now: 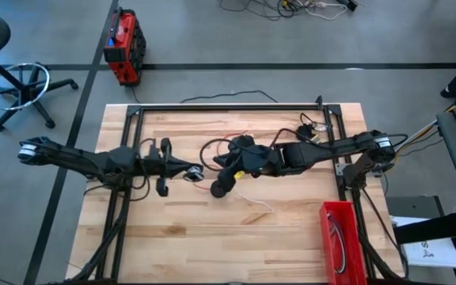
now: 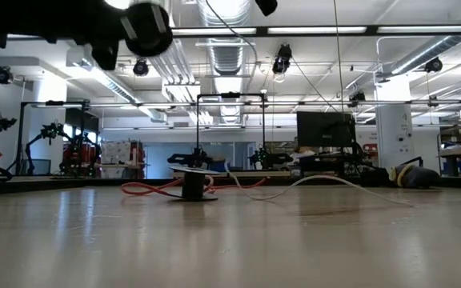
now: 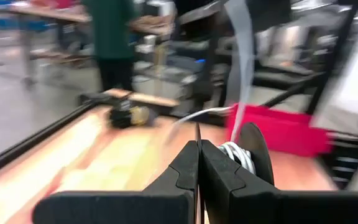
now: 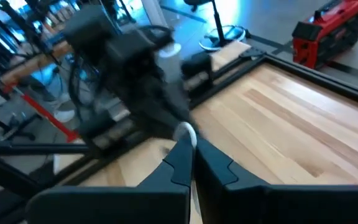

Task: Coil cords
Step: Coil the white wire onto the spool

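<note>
Both arms meet over the middle of the worktop (image 1: 172, 229), held up off the surface: the low view shows only dark arm parts at its top edge and open air under them.

Left claw (image 1: 190, 175): fingers pressed together in its wrist view, with a small white coil (image 3: 236, 153) wound tight just beside them. Looks pinched on the white cord (image 1: 256, 202), but the contact itself is hidden, so that is a judgement. Holding the coil up probably keeps the wound turns from springing loose.

Right claw (image 1: 222, 187): fingers also closed in its wrist view, a bit of white showing at the tips (image 4: 186, 134). Probably it holds the same cord further along, to feed slack toward the coil. It sits just right of the left claw, nearly tip to tip.

White cord's free tail lies on the worktop below the right claw and trails right and toward the near edge. Long axis runs diagonally, loose end pointing near-right.

Red cord (image 1: 212, 150) lies in a loose loop just far of the claws, long axis roughly left-right. In the low view it lies flat on the worktop by a small dark stub (image 2: 193, 186). Not coiled yet.

Black cord (image 1: 313, 127) is bunched near the far right frame corner, well apart from both claws. Untouched as far as I can see.

Red bin (image 1: 340, 237) sits at the near right, likely the drop point for finished coils.
</note>
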